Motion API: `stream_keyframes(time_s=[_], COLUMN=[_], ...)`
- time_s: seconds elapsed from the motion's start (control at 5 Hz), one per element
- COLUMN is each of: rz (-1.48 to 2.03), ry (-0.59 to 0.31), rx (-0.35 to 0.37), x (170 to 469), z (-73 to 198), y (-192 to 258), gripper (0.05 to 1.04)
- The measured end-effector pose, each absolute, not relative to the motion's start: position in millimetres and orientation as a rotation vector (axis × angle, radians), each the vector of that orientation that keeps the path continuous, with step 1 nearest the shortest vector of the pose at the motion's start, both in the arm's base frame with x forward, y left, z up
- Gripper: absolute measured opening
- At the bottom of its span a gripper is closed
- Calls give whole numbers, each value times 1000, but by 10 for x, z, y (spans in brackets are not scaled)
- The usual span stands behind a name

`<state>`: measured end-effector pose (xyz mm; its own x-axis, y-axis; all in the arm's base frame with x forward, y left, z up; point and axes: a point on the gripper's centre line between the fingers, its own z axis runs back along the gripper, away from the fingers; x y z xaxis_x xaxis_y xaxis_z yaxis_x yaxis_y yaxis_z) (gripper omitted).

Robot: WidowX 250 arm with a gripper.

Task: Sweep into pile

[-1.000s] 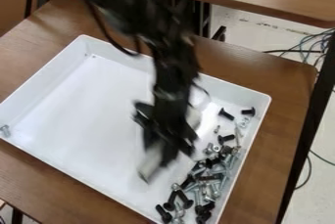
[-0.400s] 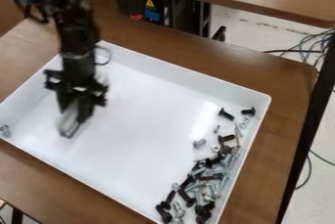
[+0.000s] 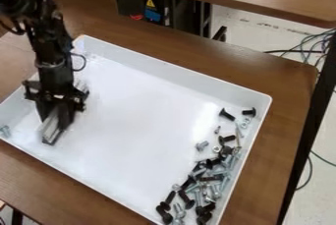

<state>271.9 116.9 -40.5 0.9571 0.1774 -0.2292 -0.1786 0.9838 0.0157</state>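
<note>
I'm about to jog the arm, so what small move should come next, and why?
Probably ease the gripper over to the lone silver bolt by the left edge of the view: it sits apart in the white tray, while most fasteners lie heaped at the opposite side.

The camera looks down at a slant over the white tray (image 3: 144, 126) and tabletop (image 3: 279, 130) toward the floor (image 3: 246, 35), close enough to crop the tray.
</note>
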Motion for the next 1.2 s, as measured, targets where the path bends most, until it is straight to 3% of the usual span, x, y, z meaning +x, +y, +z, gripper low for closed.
stream_keyframes(time_s=[0.2, 0.4, 0.6, 0.8, 1.0, 1.2], rz=[169, 155, 120, 2, -122, -228], ry=[207, 211, 231, 215, 197, 189], rx=[-31, -31, 49, 140, 121, 28], x=[2754, 2706, 2738, 2854, 2917, 3039], z=[-423, -401, -87, 180, 250, 303], y=[1136, 1079, 966, 564, 150, -297], gripper=[736, 986, 1012, 1003, 999, 999])
